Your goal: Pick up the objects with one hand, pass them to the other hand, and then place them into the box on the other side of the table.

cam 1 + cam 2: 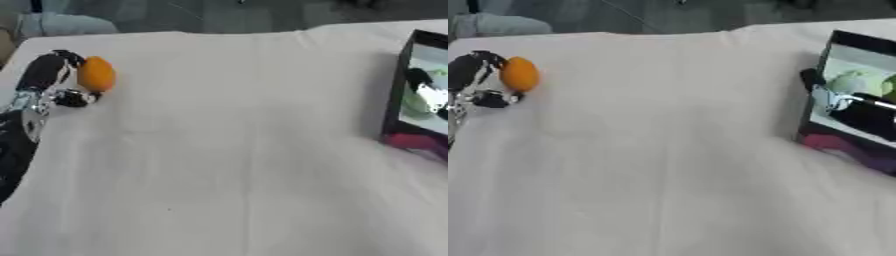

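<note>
1. White cloth point(236, 165) covers the whole table, smooth with a few soft creases; beyond its far edge lies a grey floor.
2. At the cloth's far left, the left hand point(44, 80) comes in, black with silver joints. Its fingers curl round the far side of an orange fruit point(96, 74) and the thumb sits just below it, so the fruit is pinched between them.
3. That fruit is smooth, round and bright orange, close to the cloth's far left corner.
4. Well across the cloth from the fruit, at the right edge, stands a box point(820, 80) with dark walls and a pale inside; its near lower wall shows magenta.
5. Above the box the right hand point(859, 112) shows, dark with a silver part, beside something pale green point(852, 82). I cannot tell how its fingers are set.
6. No writing can be read anywhere.
</note>
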`<state>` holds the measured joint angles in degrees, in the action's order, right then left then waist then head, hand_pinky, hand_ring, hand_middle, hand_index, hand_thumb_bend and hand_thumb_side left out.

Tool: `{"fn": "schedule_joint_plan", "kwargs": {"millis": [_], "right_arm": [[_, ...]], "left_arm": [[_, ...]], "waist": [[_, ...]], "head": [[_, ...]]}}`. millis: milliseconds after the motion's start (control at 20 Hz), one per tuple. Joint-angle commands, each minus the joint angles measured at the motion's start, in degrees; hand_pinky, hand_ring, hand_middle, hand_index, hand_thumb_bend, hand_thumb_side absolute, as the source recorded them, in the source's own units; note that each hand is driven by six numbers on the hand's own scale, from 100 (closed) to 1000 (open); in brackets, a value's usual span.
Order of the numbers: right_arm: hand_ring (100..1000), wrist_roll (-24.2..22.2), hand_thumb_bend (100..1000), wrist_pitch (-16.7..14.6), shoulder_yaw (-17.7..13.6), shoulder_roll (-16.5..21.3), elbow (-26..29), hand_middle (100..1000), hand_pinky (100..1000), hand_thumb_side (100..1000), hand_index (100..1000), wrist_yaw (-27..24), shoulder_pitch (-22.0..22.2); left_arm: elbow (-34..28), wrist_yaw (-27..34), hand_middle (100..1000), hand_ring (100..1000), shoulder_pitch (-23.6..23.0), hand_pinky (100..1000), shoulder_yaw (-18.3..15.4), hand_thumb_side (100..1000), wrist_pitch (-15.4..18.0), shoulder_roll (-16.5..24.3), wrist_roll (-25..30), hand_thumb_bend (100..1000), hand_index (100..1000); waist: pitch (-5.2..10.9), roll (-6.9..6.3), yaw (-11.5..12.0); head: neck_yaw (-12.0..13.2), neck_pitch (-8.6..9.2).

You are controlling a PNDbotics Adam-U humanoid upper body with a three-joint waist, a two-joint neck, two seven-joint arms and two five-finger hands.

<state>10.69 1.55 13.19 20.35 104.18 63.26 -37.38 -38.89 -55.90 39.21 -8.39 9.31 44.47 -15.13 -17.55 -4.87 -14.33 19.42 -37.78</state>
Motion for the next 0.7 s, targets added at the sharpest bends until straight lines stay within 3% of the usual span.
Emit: {"fn": "schedule_joint_plan", "kwargs": {"millis": [50,400,700], "right_arm": [[738,0.4,505,0.2,-0.2,1.3,0.6,1000,794,508,890,-0.4,-0.8],[740,-0.4,483,-0.3,0.3,1.0,0.2,1000,796,515,893,0.0,-0.2],[755,-4.7,521,-3.9,4.4,0.5,-0.9,1000,808,417,900,-0.9,-1.4]], "left_arm": [[-0.8,0.0,487,491,0.7,605,-0.4,104,-0.8,2.6,-1.2,100,634],[-7.8,6.5,447,465,-0.3,588,0.2,113,5.1,3.1,1.9,100,588],[-23.2,24.1,430,453,-5.0,585,4.3,140,12.0,2.2,12.3,100,572]], "waist": [[1.25,0.23,0.1],[3.94,0.83,1.4],[7.62,2.04,4.8]], "head": [[0.5,0.77],[-1.2,-0.52],[-7.3,-4.84]]}}
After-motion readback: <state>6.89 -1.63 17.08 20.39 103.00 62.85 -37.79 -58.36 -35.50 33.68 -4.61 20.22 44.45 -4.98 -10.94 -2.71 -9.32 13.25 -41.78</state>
